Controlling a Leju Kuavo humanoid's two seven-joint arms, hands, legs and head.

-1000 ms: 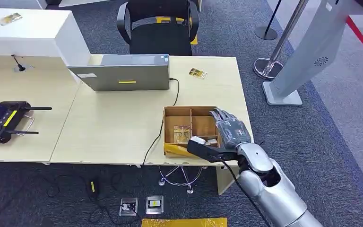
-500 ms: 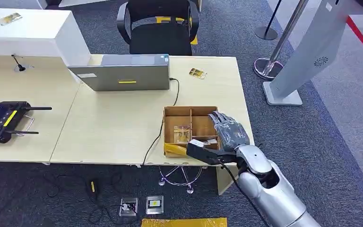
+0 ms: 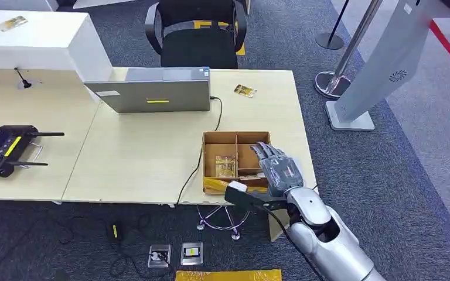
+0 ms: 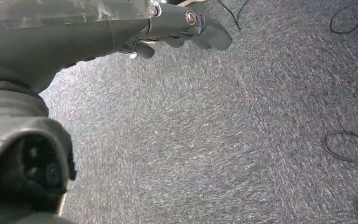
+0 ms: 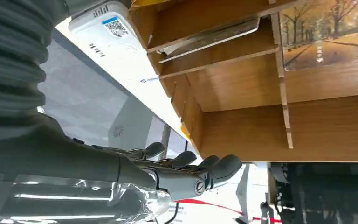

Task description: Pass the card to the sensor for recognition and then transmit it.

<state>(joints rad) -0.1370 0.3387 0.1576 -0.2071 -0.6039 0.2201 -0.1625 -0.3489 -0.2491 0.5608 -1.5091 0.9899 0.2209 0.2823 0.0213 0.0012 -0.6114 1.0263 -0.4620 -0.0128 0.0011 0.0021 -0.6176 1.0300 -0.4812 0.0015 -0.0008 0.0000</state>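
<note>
Card not yet picked up.
The right hand (image 3: 278,170) hovers over the compartmented wooden box (image 3: 211,140), fingers spread and empty; the card (image 3: 225,165) lies in the box's left compartment; pickup, sensing and handover remain.

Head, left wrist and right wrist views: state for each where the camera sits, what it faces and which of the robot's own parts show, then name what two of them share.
Head view: high on the body, looking forward and down at the desk and wooden box; the right hand reaches over the box.
Left wrist view: behind the left hand, facing grey carpet and cables.
Right wrist view: behind the right hand, close to the box's compartments and a card.
Shared: head and right wrist views both show the box and right hand.
</note>
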